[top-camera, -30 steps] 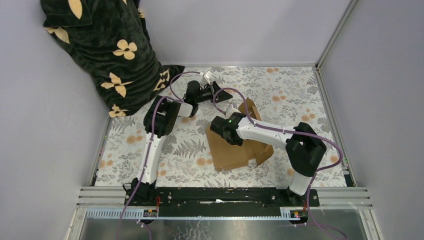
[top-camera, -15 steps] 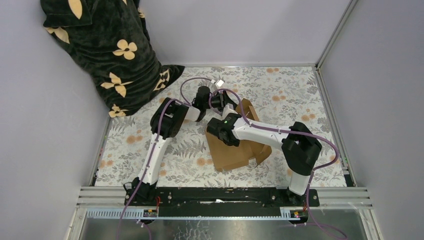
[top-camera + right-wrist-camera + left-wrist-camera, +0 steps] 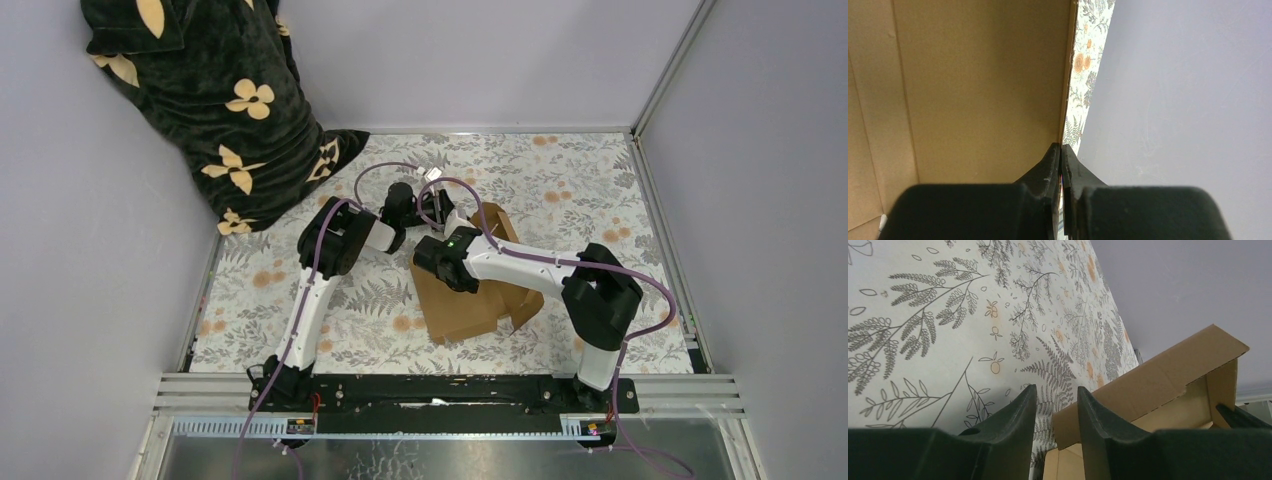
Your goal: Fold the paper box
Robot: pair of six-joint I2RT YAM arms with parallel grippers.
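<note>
Top external view: right gripper (image 3: 1062, 150) pinches the paper box (image 3: 465, 310) wall upright for folding; left gripper (image 3: 1055, 400), jaws apart, hovers low beside the box.

Right gripper (image 3: 1061, 149) at the paper box (image 3: 973, 85): its two black fingers (image 3: 1044, 171) are pressed together with barely a slit between them, tips right at the edge of a plain brown corrugated panel. Whether they pinch that edge cannot be told. The panel fills one side of the view, with straight crease lines running along its length. Past the edge, a narrow strip of cloth (image 3: 1082, 62) printed with grey ferns and orange blossoms runs away to a plain grey wall (image 3: 1188, 100) at the far side.
</note>
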